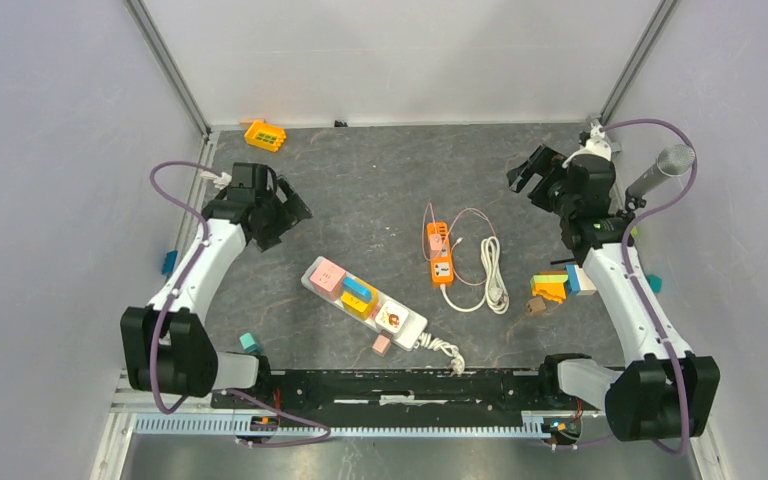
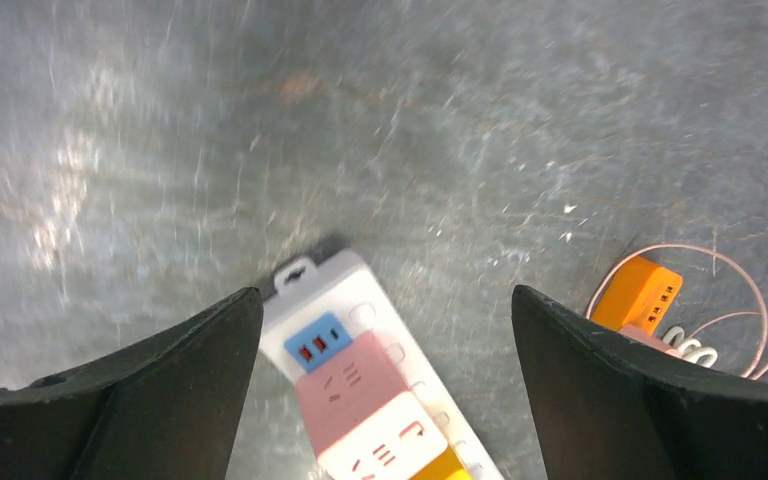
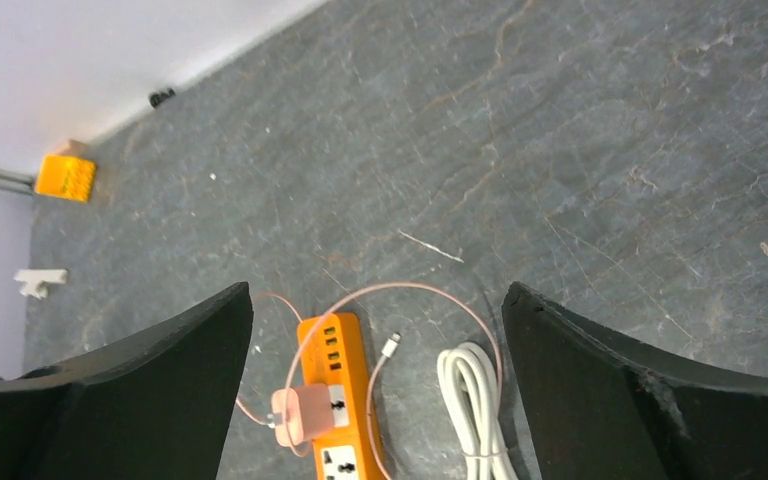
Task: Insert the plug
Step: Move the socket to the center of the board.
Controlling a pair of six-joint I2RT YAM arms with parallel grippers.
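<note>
The mounting rail (image 1: 400, 385) carrying both arm bases runs along the 6 o'clock edge of the bench (image 1: 380, 190). Just beyond it lies a white power strip (image 1: 415, 328), angled from 10 o'clock to 4 o'clock. It bears a pink adapter (image 1: 327, 276), a blue adapter (image 1: 357, 288) and a yellow adapter (image 1: 358, 303). A small pink block (image 1: 381, 345) sits just beside the strip's 6 o'clock side. A teal block (image 1: 249, 342) lies well apart at 9 o'clock.

Toward 1 o'clock of the white strip lies an orange power strip (image 1: 441, 258). A pink charger (image 3: 305, 412) is seated on it and a thin pink cable (image 1: 475, 215) loops around it. Just beside it at 3 o'clock lies a coiled white cord (image 1: 490, 262). The plug (image 1: 501, 299) rests loose on the bench at the cord's 6 o'clock end, in no socket.

The left hand (image 1: 285, 212), at 10 o'clock, has its fingers spread wide and holds nothing. The right hand (image 1: 527, 178), at 2 o'clock, is likewise spread and empty.

An orange block (image 1: 265, 134) sits at 11 o'clock near the far wall.
</note>
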